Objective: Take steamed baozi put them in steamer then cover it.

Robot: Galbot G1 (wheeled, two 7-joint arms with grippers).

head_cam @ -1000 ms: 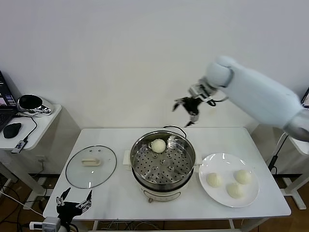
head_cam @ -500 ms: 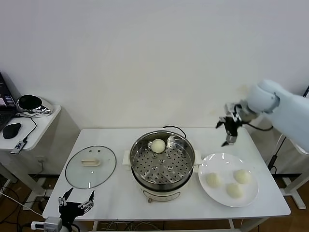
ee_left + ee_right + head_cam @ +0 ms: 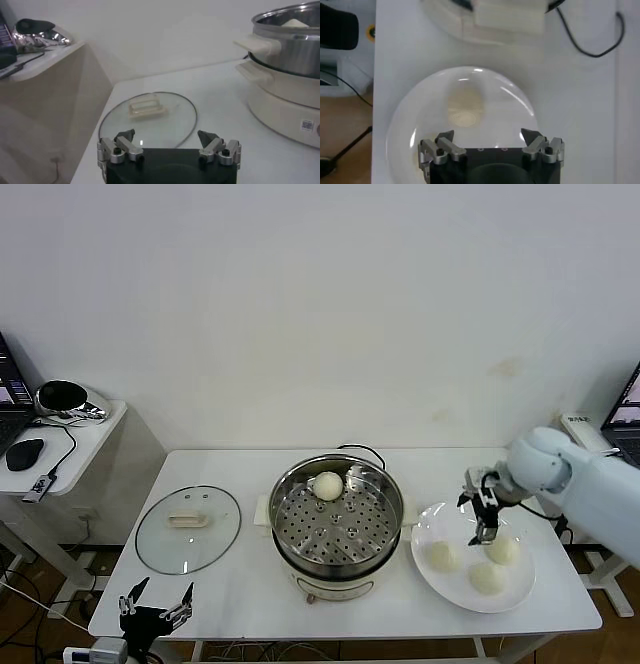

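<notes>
The right gripper, fingers spread and empty, is hovering over the plate, where three buns are waiting. The nearest bun is lying just at its five o'clock. The steamer is holding one bun.

Both grippers' fingers spread apart.

Steamed baozi: four counted. One sits in the single steamer, at its far side. Three lie on the one white plate at right. Covers: one, left of the steamer.
</notes>
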